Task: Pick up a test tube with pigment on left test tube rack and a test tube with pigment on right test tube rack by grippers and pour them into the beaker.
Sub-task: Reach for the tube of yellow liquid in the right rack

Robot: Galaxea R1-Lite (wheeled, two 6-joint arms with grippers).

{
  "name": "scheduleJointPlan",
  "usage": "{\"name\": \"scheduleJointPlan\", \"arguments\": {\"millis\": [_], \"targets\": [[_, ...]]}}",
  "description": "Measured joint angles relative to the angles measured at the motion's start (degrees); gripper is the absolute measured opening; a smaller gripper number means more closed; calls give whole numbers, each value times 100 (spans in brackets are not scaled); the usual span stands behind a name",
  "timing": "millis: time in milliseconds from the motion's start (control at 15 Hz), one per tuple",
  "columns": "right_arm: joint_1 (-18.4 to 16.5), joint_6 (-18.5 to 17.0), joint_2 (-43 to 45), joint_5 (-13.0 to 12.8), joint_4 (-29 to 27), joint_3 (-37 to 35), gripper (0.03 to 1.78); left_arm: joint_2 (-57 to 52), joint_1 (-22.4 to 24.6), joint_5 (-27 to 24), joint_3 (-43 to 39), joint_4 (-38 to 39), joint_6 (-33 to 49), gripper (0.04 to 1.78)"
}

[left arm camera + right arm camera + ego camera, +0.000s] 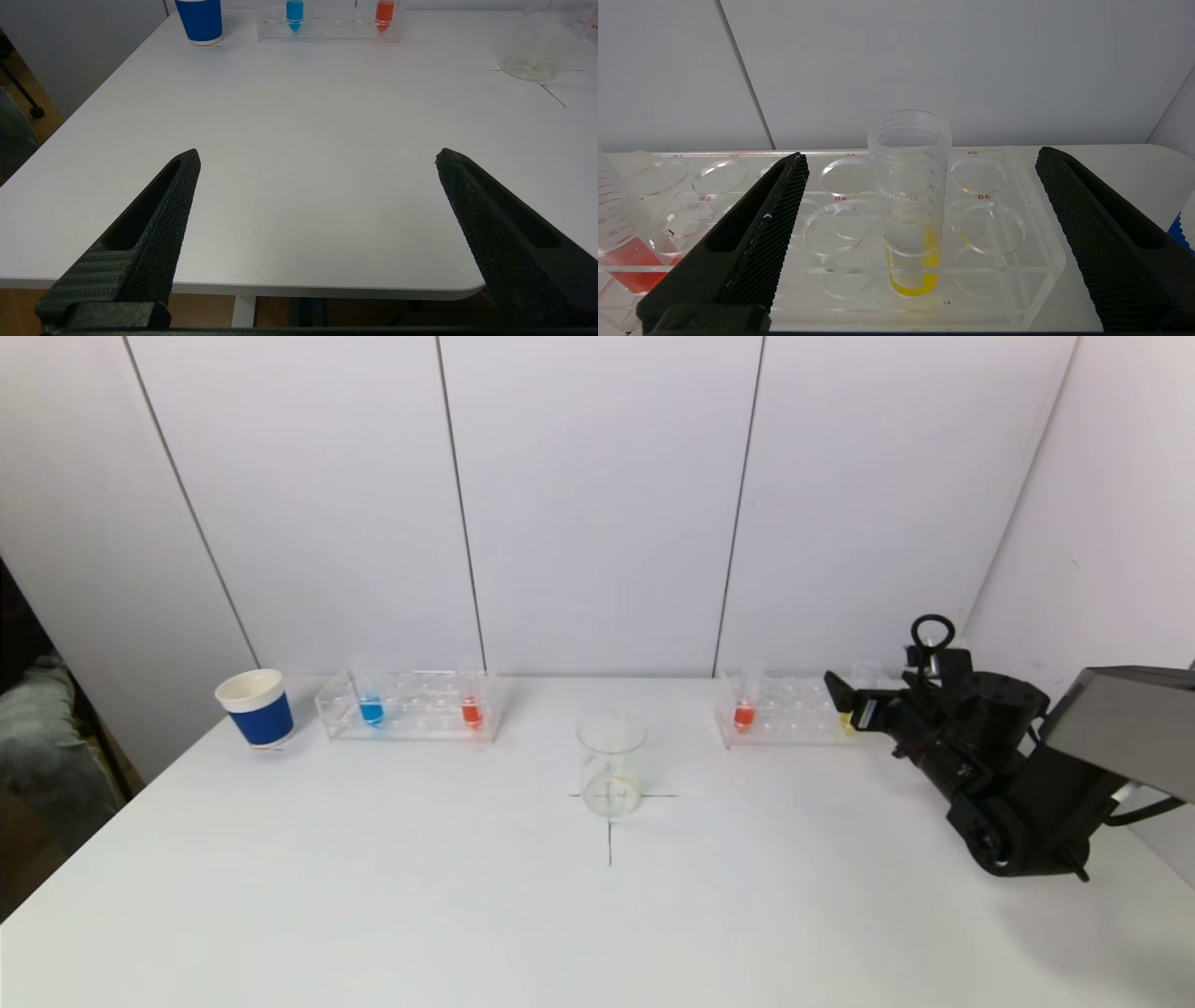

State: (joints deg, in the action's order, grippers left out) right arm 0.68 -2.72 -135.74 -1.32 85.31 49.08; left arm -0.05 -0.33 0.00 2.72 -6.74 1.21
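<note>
The right gripper (pixel 920 161), jaws spread wide, flanks the clear tube of yellow pigment (pixel 909 210) standing in the clear right rack (pixel 1036 261), apparently without contact. The left gripper (pixel 317 156) hangs open over the white table (pixel 303 140). The glass beaker (pixel 611 765) stands between the racks.

1. The left gripper (pixel 317 158) is out of the head view; only its two fingers show in the left wrist view.
2. In the head view the right gripper (pixel 845 695) covers most of the yellow tube (pixel 846 719), at 3 o'clock from the beaker (pixel 611 765).
3. The red tube (pixel 616 242) is cut off by the right wrist view's edge.
4. The blue cup (pixel 202 21) loses its rim at the left wrist view's edge.
</note>
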Motion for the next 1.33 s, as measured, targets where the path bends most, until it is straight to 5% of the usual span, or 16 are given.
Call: {"name": "scheduleJointPlan", "arguments": {"millis": [1333], "targets": [[63, 11, -177, -20, 0, 274, 177, 0, -2, -2, 0, 0, 0, 176]]}}
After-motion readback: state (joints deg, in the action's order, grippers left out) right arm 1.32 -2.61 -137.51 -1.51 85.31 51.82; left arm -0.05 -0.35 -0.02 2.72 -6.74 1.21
